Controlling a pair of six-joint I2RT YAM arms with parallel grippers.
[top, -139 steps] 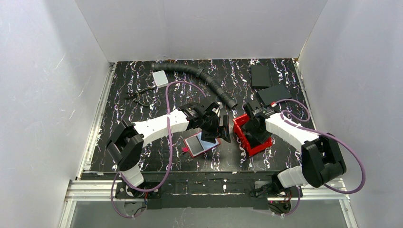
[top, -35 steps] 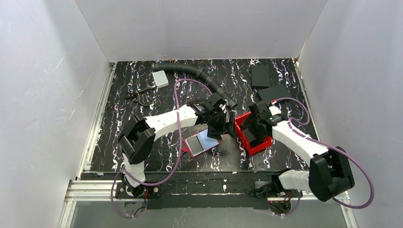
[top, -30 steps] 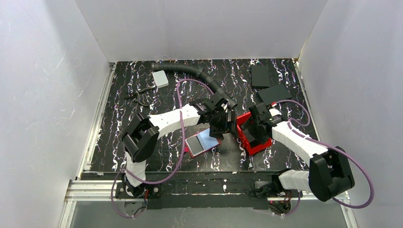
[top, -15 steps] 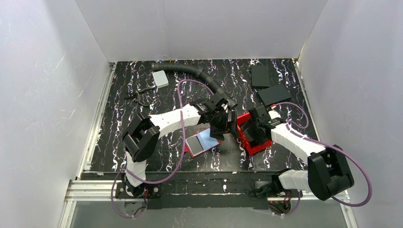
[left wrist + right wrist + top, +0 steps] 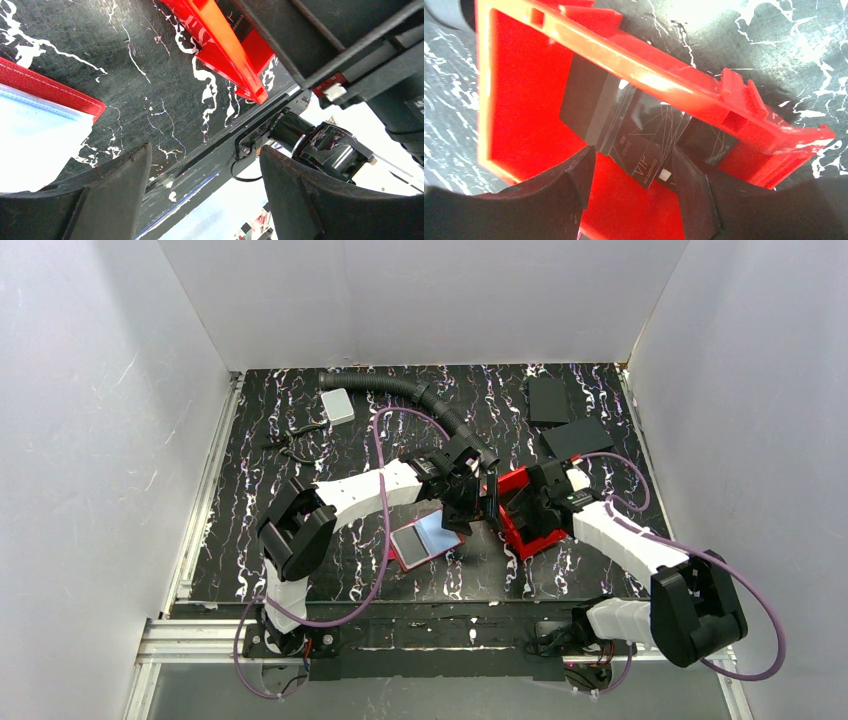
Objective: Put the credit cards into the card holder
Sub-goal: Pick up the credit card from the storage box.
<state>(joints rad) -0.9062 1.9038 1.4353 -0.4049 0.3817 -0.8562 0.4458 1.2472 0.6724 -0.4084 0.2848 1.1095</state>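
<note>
The right gripper (image 5: pixel 633 157), not yet shut, has been narrowed around the credit cards (image 5: pixel 596 107); the left gripper (image 5: pixel 205 157) is held spread.

Nearly meeting, left tool (image 5: pixel 205 170) and right tool (image 5: pixel 631 172) both gape.

We see a black, white-veined table (image 5: pixel 240 472) carrying a corrugated hose (image 5: pixel 420 395), a small pale rectangle (image 5: pixel 338 405), pliers (image 5: pixel 295 443), two black slabs (image 5: pixel 548 398) (far right corner), a red bin (image 5: pixel 535 542) and the open card holder (image 5: pixel 403 552).
</note>
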